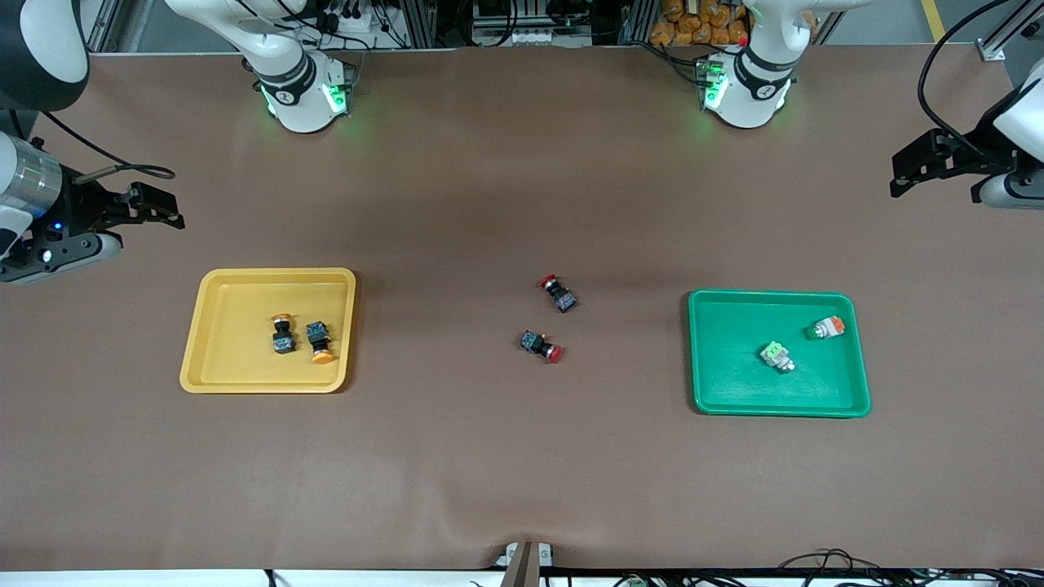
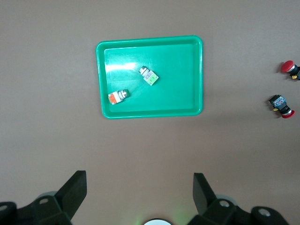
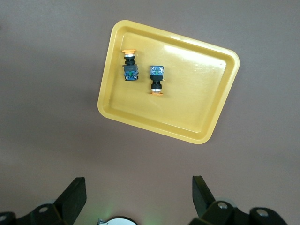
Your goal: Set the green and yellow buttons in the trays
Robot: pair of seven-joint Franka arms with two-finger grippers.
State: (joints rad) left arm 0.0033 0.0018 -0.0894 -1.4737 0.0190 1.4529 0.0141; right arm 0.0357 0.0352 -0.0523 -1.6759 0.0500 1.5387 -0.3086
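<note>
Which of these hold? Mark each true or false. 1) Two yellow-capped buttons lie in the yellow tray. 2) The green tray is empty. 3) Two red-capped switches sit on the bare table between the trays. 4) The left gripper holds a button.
1) True: both yellow-capped buttons lie in the yellow tray.
2) False: the green tray holds two whitish buttons.
3) True: the red-capped switches lie on the table.
4) False: the left gripper is open and empty; so is the right gripper.
</note>
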